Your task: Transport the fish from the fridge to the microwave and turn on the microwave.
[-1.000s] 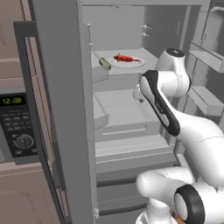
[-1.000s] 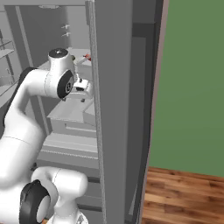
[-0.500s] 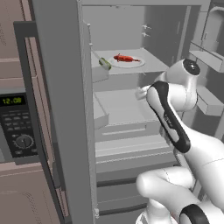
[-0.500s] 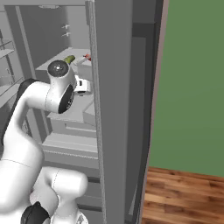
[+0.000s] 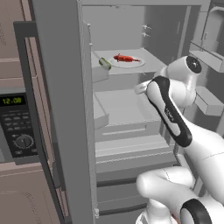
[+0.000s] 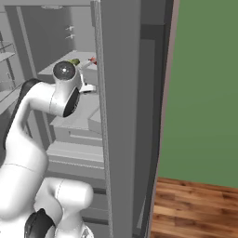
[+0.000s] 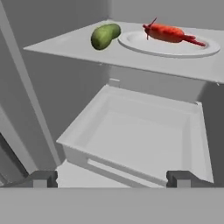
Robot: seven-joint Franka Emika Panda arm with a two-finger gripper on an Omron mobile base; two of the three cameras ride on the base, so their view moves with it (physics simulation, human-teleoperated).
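hand view looks straight into the open fridge [image 7: 26,92], and the fish [image 7: 168,33] is up there, red-orange, lying on a pale plate [image 7: 170,47] on the upper shelf [image 7: 74,46]. a small green vegetable [image 7: 105,36] sits just beside the plate's left rim, on the same shelf. below the shelf a pale empty drawer [image 7: 140,135] sits, its front lip toward the camera. the tool [image 7: 111,179] shows its 2 dark tips at the bottom, spread wide apart with nothing between them, so it's released, and it hangs low, well under the shelf level and apart from the fish.

left base view now: the white arm bends up from the lower right into the fridge opening, wrist level with the drawer, while the fish [image 5: 124,58] and plate [image 5: 127,63] sit above it. the microwave [image 5: 19,127] is off to the left, green display lit, round knob under the buttons.

right base view catches the arm's wrist and hand inside the fridge, the fish [image 6: 93,60] peeking past the door edge.
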